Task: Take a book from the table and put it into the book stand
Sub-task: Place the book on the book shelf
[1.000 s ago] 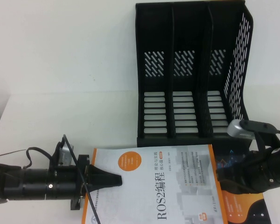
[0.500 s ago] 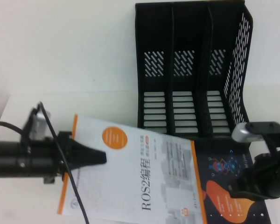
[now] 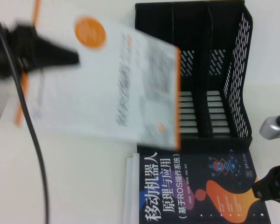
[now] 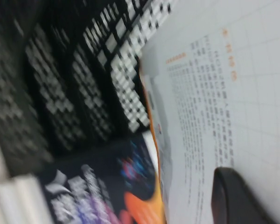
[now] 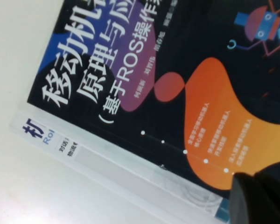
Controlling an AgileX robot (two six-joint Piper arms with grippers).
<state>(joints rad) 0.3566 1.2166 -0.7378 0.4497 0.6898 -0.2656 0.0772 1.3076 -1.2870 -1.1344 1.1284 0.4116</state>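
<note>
A black plastic three-slot book stand [image 3: 196, 70] sits upright on a white table [image 3: 74, 177]. The left gripper [image 3: 67, 56], raised high and well to the left of the stand, is clamped on one edge of a white paperback book with an orange spine and orange circle [image 3: 112, 79]. The book hangs in the air, tilted, and its far edge overlaps the stand's leftmost slot in the high view. On the table just in front of the stand lies a dark-covered book with orange and purple shapes and white Chinese lettering [image 3: 200, 191], resting on a pale book. The right gripper [image 3: 270, 189] sits low at the right edge of that dark book, in front of the stand's right end; it is shut on nothing.
</note>
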